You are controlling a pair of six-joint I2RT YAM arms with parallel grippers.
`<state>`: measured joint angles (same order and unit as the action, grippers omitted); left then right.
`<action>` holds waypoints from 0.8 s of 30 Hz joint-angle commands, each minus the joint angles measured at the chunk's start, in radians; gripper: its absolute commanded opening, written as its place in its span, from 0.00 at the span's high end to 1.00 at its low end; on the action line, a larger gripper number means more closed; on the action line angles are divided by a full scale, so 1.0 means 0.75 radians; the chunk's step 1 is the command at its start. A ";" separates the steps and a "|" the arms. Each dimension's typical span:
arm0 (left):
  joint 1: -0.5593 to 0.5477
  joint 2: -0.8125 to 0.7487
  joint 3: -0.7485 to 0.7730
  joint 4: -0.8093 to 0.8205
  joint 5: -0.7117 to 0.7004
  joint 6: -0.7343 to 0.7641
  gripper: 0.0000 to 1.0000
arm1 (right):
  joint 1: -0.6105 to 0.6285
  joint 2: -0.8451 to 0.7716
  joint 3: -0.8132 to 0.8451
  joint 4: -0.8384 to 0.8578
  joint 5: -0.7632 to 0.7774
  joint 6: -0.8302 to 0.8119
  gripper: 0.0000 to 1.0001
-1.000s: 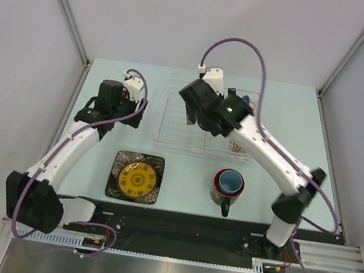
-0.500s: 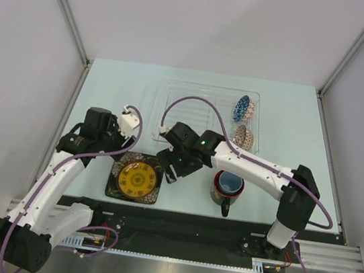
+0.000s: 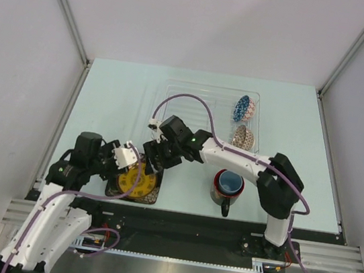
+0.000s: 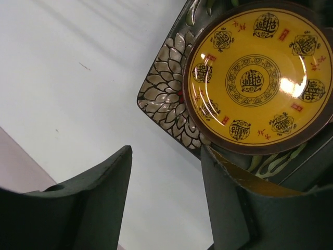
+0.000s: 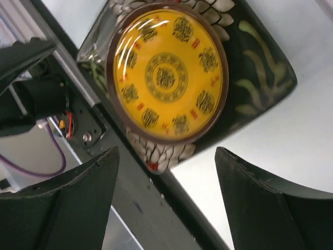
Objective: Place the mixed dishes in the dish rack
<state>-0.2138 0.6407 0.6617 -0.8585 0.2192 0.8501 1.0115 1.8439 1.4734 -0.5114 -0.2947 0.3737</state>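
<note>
The small round yellow plate lies on the black square floral plate near the table's front edge. My left gripper is open at the stacked plates' left corner, one finger right by the black plate's rim, with bare table between the jaws. My right gripper hangs open over the plates' far side, holding nothing. The light blue cup sits inside the dark mug. The blue-white bowl and speckled bowl stand in the clear dish rack.
The black rail at the table's near edge runs just in front of the plates. Grey walls close in both sides of the table. The right arm's purple cable loops over the rack.
The right arm has left the rack and swung down to the plates. The left arm has pulled back toward the front to the plates' left side, and its jaws have narrowed.
</note>
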 commanded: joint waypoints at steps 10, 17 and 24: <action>0.007 -0.222 -0.119 -0.046 0.143 0.237 0.31 | -0.058 0.256 -0.017 0.277 -0.198 0.111 0.23; 0.007 -0.337 -0.232 -0.056 0.123 0.392 0.27 | -0.038 0.245 -0.019 0.222 -0.113 0.056 0.25; 0.007 -0.366 -0.350 0.026 0.084 0.521 0.26 | -0.021 0.280 -0.026 0.226 -0.073 0.060 0.26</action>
<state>-0.2134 0.3634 0.4297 -0.8963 0.2821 1.1530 0.9878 2.0460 1.4586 -0.3370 -0.3790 0.4252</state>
